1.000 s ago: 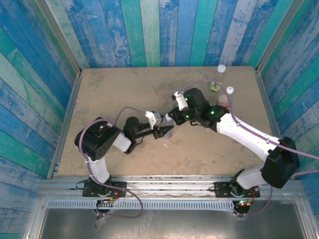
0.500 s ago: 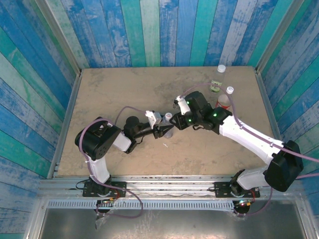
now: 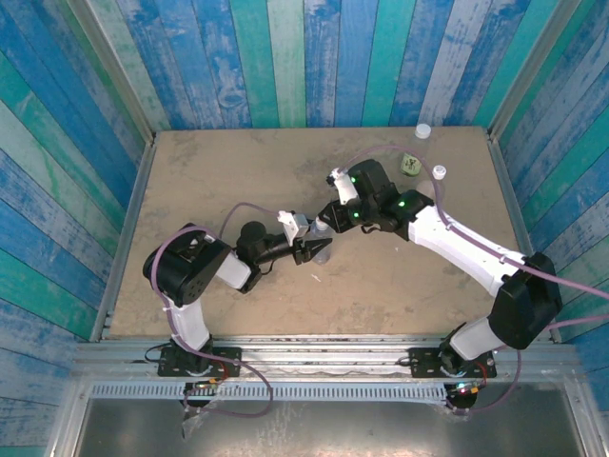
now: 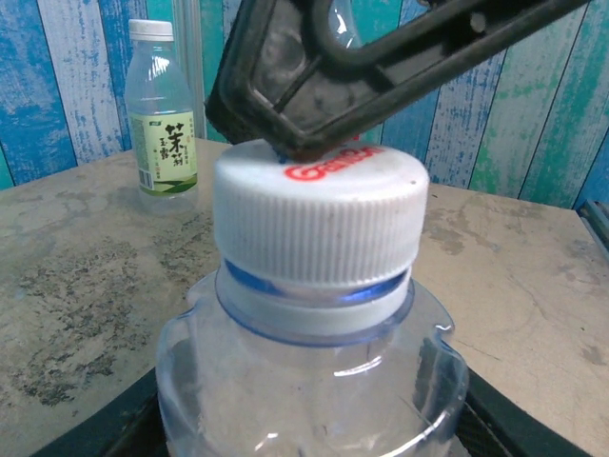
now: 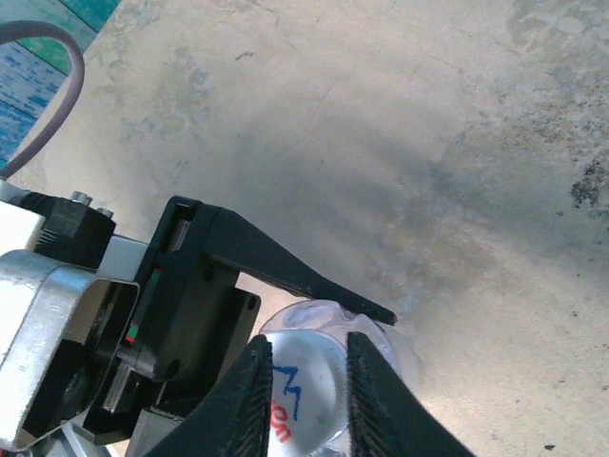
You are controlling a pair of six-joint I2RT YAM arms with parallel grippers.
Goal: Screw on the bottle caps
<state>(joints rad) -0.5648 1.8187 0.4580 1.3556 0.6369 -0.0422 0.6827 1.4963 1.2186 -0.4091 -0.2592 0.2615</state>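
My left gripper (image 3: 317,250) is shut on the plain clear bottle (image 4: 304,381) and holds it upright at mid-table. A ribbed white bottle cap (image 4: 319,224) with red lettering sits on the bottle's neck. From above and the right, my right gripper (image 5: 309,354) reaches down with its fingers (image 5: 255,381) on either side of that cap's top, part open. At the back right stands a green-labelled bottle (image 4: 164,124) wearing its own cap (image 3: 422,130). Beside it shows another capped bottle top (image 3: 439,172), its body mostly hidden by my right arm.
Blue and green plank walls (image 3: 285,57) close in the sandy tabletop (image 3: 219,171) on three sides. My right arm (image 3: 457,248) stretches diagonally over the right half. A purple cable (image 3: 381,152) loops above the wrist. Open tabletop lies to the left and back left.
My right gripper has eased open a little. Its wrist and forearm have swung toward the back. The left gripper and the bottle stayed put.
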